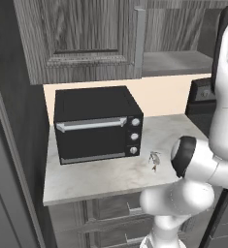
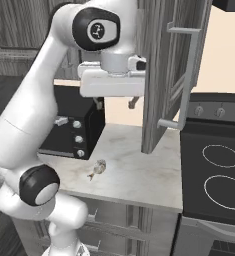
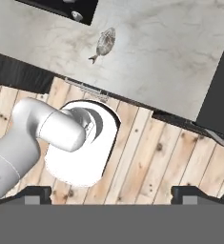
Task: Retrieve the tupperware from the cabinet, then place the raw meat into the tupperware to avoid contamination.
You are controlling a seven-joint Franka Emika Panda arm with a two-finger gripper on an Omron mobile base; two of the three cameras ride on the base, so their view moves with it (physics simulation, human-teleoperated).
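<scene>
Left base view: nearest the camera is the white arm (image 1: 203, 164), bulking up from the lower right. Behind it runs one marble counter (image 1: 86, 179) carrying one black toaster oven (image 1: 96, 126) with three knobs. One small lump of raw meat (image 1: 154, 159) lies on the counter, just right of the oven. Above hangs the cabinet (image 1: 86, 38), its near door shut.

Right base view: the arm towers over the counter, the meat (image 2: 97, 168) below it. One cabinet door (image 2: 169, 75) stands swung open, bearing one silver bar handle (image 2: 186, 75). One stove (image 2: 214, 170) shows two burner rings.

Hand view: the gripper (image 3: 111, 193) looks down with fingertips (image 3: 35, 193) set wide apart, holding nothing. One meat lump (image 3: 105, 42) rests on the counter above a plank floor (image 3: 156, 157).
</scene>
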